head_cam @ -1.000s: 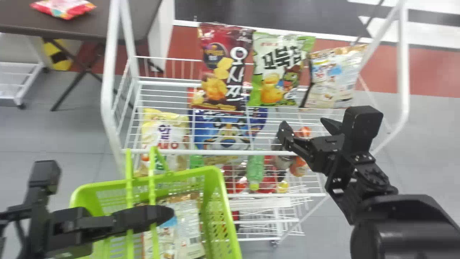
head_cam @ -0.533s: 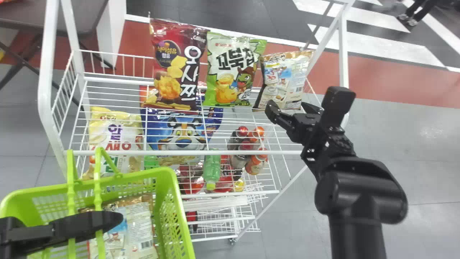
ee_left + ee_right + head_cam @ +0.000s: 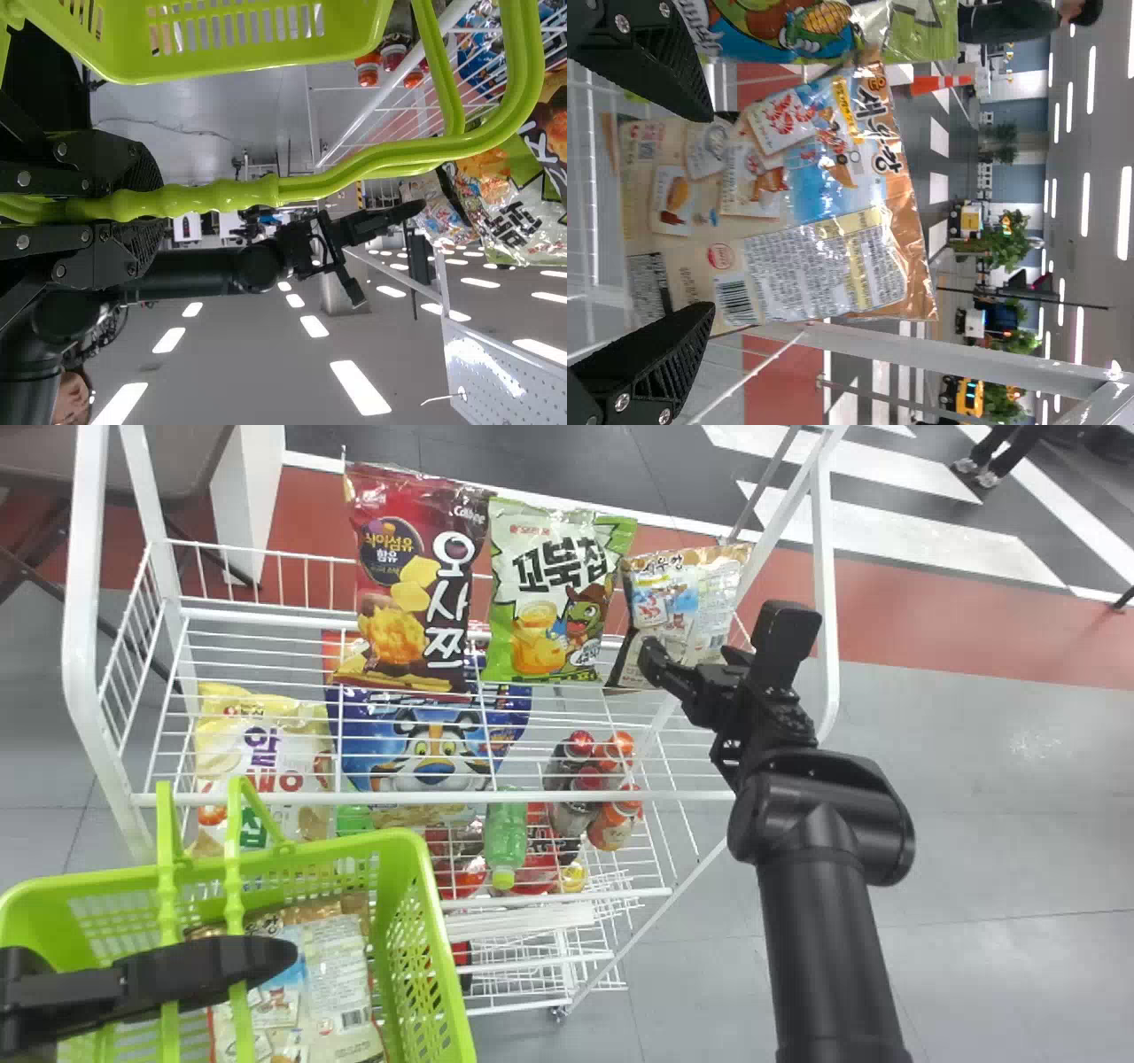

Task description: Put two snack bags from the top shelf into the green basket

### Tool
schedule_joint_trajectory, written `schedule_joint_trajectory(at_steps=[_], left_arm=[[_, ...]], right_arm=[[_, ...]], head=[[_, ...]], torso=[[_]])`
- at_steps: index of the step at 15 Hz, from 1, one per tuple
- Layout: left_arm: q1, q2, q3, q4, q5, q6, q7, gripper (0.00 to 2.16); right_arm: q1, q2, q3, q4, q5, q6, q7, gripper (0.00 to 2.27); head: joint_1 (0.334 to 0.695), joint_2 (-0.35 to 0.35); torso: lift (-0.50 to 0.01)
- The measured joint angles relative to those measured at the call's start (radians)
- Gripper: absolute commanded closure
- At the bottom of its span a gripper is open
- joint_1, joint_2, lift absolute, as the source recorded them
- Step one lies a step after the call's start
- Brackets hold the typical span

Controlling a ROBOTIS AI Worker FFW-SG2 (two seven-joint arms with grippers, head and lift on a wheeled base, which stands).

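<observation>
The right end effector is spread wide, its fingers at either side of the lower part of the beige snack bag, which is not gripped; whether they touch it, I cannot tell. The left end effector is closed around the handles of the green basket, where another beige bag lies. The beige snack bag stands at the right end of the top shelf. It carries dark Korean lettering, pictures of shrimp, a block of small print and a barcode. Beside it stand a green-and-white bag with bold black Korean lettering and a dark red bag with large white characters.
</observation>
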Motion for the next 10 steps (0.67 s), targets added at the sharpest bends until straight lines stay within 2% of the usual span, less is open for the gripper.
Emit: schedule_joint_trajectory(at_steps=[1,2,3,4,5,7,10], left_arm=[[-0.006,0.001,-0.004,0.005,0.0,0.0,0.0,2.14],[-0.018,0.002,-0.014,0.015,-0.001,0.0,0.0,2.14],[-0.034,0.003,-0.028,0.027,-0.003,0.0,-0.001,2.14],[-0.042,0.004,-0.035,0.034,-0.004,0.0,-0.003,2.14],[-0.045,0.005,-0.038,0.038,-0.004,0.0,-0.003,2.14],[-0.045,0.006,-0.038,0.041,-0.004,0.0,-0.003,2.14],[-0.045,0.006,-0.039,0.041,-0.004,0.0,0.0,2.14]], right_arm=[[-0.035,-0.008,0.0,0.058,0.018,-0.035,0.0,0.08],[-0.067,-0.021,0.0,0.112,0.035,-0.057,0.001,0.27],[-0.088,-0.037,0.0,0.145,0.047,-0.064,0.003,0.81],[-0.099,-0.047,0.0,0.162,0.053,-0.065,0.004,1.65],[-0.103,-0.053,0.002,0.172,0.056,-0.063,0.005,2.06],[-0.084,-0.053,0.002,0.164,0.056,-0.058,-0.002,2.24],[-0.002,-0.051,-0.001,0.05,0.032,-0.047,0.0,2.24]], head=[[0.695,-0.35],[0.695,-0.35],[0.695,-0.35],[0.695,-0.35],[0.695,-0.35],[0.695,-0.35],[0.695,-0.35]], torso=[[-0.001],[-0.001],[-0.001],[-0.001],[-0.001],[-0.001],[-0.001]])
